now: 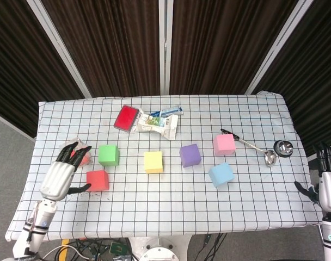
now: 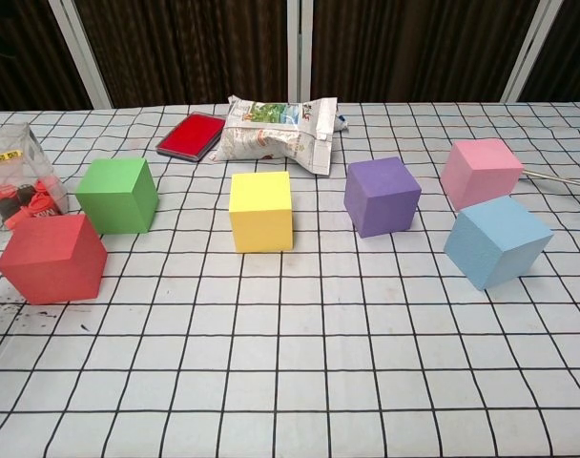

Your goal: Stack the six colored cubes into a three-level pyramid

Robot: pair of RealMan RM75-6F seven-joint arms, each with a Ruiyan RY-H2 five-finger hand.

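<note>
Six cubes lie apart on the checked cloth: red, green, yellow, purple, pink and blue. My left hand hovers open just left of the red cube, fingers spread, thumb toward the cube. My right hand is open beyond the table's right edge, holding nothing. Neither hand shows in the chest view.
A clear box of small parts sits partly under my left hand. A red pad, a crumpled packet and a blue wrapper lie at the back. A ladle and metal cup sit far right.
</note>
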